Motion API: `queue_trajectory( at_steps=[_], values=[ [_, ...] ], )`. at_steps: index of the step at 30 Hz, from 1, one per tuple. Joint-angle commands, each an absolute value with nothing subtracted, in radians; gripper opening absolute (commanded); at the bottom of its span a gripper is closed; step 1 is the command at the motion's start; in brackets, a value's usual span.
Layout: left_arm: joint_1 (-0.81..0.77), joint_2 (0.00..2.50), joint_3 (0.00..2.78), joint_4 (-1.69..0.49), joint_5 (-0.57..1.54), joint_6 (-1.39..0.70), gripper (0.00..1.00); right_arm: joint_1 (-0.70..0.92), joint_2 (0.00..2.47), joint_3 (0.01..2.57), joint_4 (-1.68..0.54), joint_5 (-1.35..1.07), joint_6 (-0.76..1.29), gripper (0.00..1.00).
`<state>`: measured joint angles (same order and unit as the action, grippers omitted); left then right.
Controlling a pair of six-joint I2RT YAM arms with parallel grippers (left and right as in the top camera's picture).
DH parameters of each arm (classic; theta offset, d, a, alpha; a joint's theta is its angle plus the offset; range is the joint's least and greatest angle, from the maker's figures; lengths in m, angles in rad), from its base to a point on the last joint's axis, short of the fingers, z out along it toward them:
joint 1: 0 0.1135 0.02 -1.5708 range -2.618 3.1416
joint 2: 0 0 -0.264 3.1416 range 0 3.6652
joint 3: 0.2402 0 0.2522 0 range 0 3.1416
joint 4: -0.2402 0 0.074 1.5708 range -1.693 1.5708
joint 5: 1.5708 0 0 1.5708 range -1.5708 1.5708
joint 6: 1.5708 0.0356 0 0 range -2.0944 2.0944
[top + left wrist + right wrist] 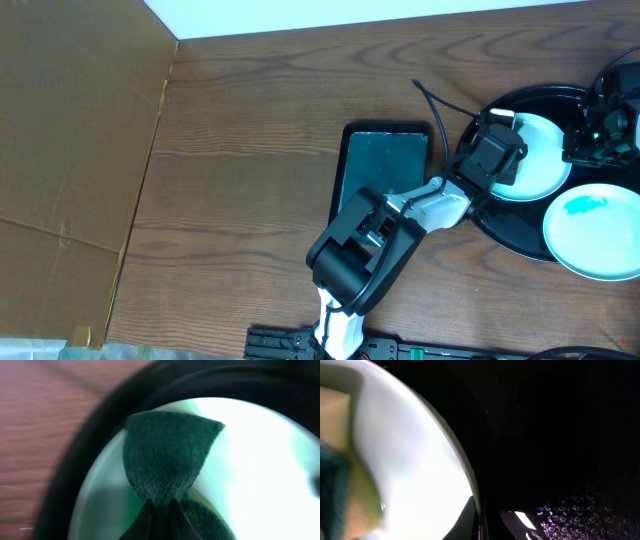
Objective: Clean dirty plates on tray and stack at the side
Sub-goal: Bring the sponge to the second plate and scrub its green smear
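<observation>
on the glossy round plate (pixel 250 470) rests a fuzzy green sponge (pixel 165 455).

The left gripper (pixel 160 510) pinches a dark green sponge (pixel 167 455), whose fuzzy face fans up over the white plate (pixel 250 460), covering the plate's left part. The black tray (pixel 82 470) rim curves round the plate's left edge; left of that lies the wooden table (pixel 35 425)

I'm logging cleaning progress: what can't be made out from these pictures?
- Overhead: the stained plate runs past the frame's right edge.
- Overhead and left wrist: the left gripper and its sponge cover part of the other plate.
- Right wrist: darkness hides whether the right gripper grips that plate's rim.
</observation>
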<state>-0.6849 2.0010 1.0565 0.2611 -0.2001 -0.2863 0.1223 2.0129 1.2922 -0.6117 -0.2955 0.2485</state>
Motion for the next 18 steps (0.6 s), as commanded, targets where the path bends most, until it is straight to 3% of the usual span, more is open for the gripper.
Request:
queue_trajectory(
  at_steps=[1,12,18],
  values=[
    [-0.651,2.025,1.038,0.226,-0.488,-0.11,0.07,0.126,2.02,1.28,-0.606,-0.243,0.245,0.01],
    [-0.651,1.871,1.039,0.295,-0.461,-0.083,0.07,0.126,2.02,1.28,-0.614,-0.243,0.245,0.01],
    [-0.651,1.851,1.038,0.294,-0.096,-0.262,0.07,0.126,2.02,1.28,-0.612,-0.244,0.245,0.01]
  ],
)
